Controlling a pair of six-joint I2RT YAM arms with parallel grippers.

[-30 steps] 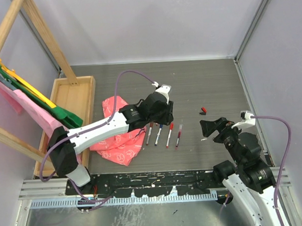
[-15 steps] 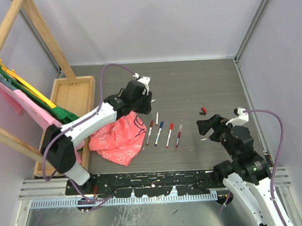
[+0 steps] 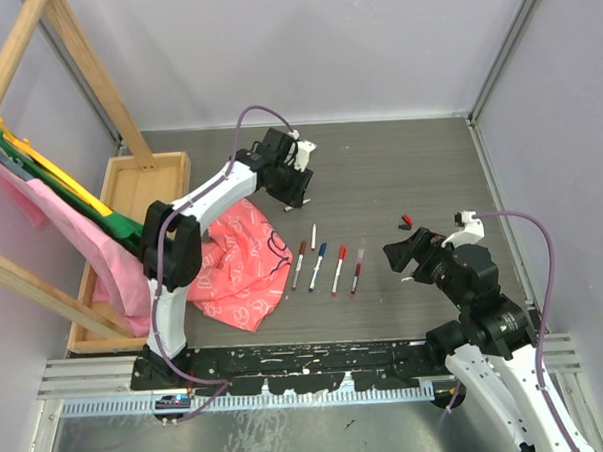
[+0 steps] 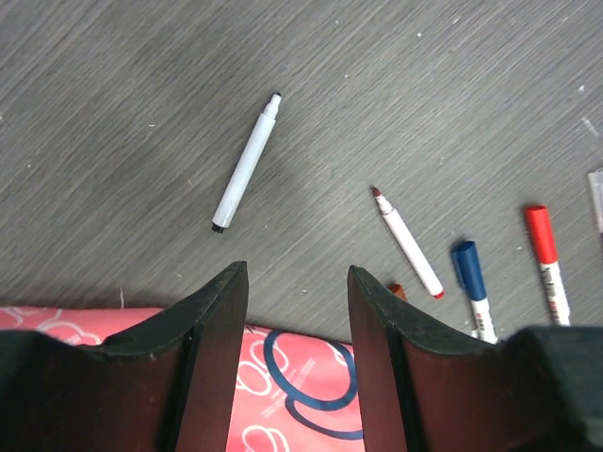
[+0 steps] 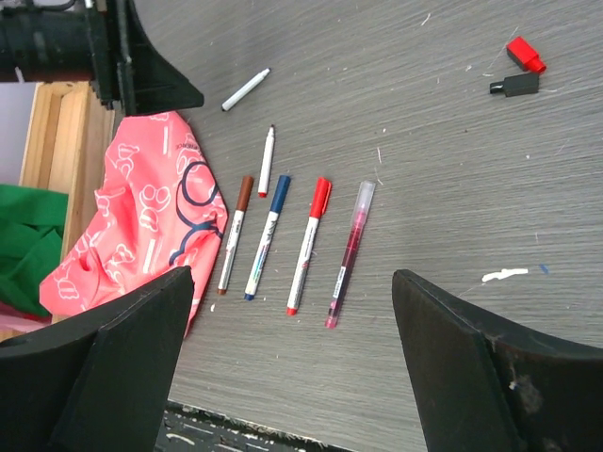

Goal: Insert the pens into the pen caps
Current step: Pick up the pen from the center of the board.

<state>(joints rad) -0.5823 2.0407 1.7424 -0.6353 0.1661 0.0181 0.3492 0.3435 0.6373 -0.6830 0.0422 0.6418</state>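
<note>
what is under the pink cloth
Only the table shows around the pink cloth; its folds hide anything beneath. The brown-capped pen lies beside its edge, on the table, in full view.

- Light falls soft and even from overhead across my worktop; nothing is dim, nothing burns out.
- Beneath my left claw a faint, blurry-edged shadow darkens the grey grain beside the lone pen.
- Its fingers read near-black and slightly soft, close to the lens.
- Past my right claw the pens look sharp.
- The metal rail shows dull, blotchy glare.
</note>
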